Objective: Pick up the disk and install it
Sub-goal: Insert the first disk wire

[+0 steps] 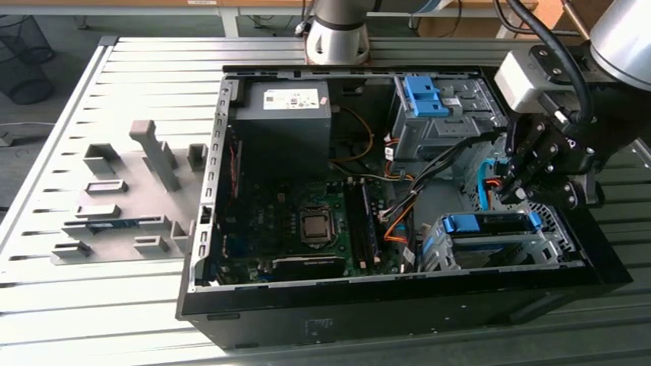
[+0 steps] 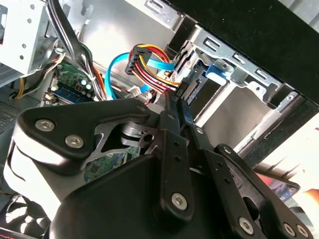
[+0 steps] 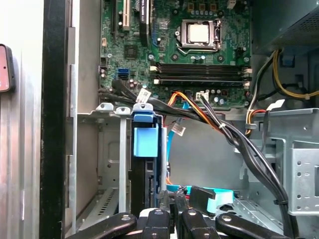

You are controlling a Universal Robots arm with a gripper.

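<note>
The disk (image 1: 489,224) sits in the metal drive cage (image 1: 554,244) at the front corner of the open computer case, on the exterior view's right; its bright blue caddy shows at the cage's edge. In the first wrist view the blue caddy (image 3: 146,139) stands slotted between the cage's rails. My gripper (image 1: 524,191) hovers just above and behind the cage, apart from the disk. Its fingers (image 2: 172,117) are pressed together with nothing between them, their tips close to a plug with coloured wires (image 2: 149,62). The gripper (image 3: 172,214) also shows in the first wrist view.
A bare blue bracket (image 1: 422,95) sits in the upper bay. The dark power-supply box (image 1: 285,114) and motherboard (image 1: 305,221) fill the case. Loose cables (image 3: 234,134) and a blue data cable (image 2: 114,74) run beside the cage. A grey fixture (image 1: 122,198) lies at the exterior view's left.
</note>
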